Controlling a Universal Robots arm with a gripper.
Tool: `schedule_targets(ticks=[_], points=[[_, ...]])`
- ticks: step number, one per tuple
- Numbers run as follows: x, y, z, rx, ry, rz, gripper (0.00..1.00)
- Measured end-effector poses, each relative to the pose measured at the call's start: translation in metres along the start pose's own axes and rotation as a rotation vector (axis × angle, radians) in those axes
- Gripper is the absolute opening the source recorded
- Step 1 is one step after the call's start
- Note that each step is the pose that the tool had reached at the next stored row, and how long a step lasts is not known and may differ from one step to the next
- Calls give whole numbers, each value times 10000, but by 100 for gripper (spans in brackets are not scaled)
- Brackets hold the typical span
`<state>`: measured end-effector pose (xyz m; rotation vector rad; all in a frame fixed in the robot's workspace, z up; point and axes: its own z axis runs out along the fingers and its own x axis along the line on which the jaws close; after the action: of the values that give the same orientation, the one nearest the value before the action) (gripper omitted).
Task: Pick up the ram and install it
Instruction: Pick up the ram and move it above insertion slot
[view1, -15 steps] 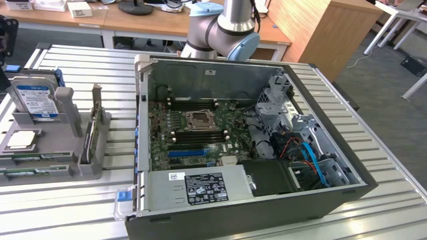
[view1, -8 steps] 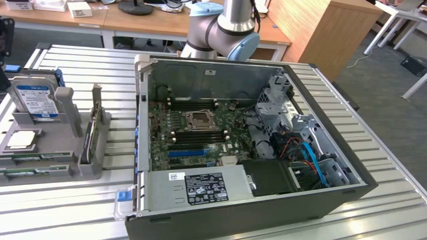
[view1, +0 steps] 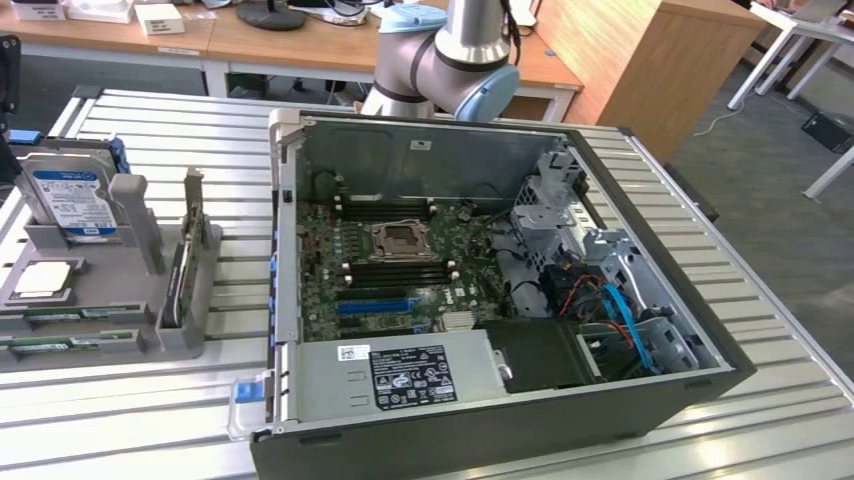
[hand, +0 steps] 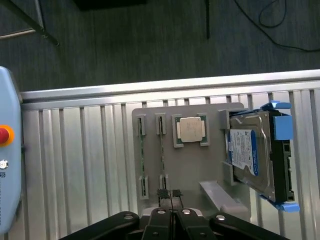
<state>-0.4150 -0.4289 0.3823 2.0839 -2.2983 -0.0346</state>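
Hovering over the grey plastic parts tray (hand: 200, 165) with black pincer (hand: 169, 193) shut on nothing, well above the tray's thin green ram stick (hand: 162, 156), likely to jab it if lowered unopened.

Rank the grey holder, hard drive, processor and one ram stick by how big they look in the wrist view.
1. grey holder
2. hard drive
3. processor and ram stick: unsure; the stick is longer but seen edge-on, very thin.
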Motion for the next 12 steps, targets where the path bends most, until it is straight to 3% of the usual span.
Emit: schedule_targets(ticks=[12], points=[[0,0,4,57,-21,-222,11]])
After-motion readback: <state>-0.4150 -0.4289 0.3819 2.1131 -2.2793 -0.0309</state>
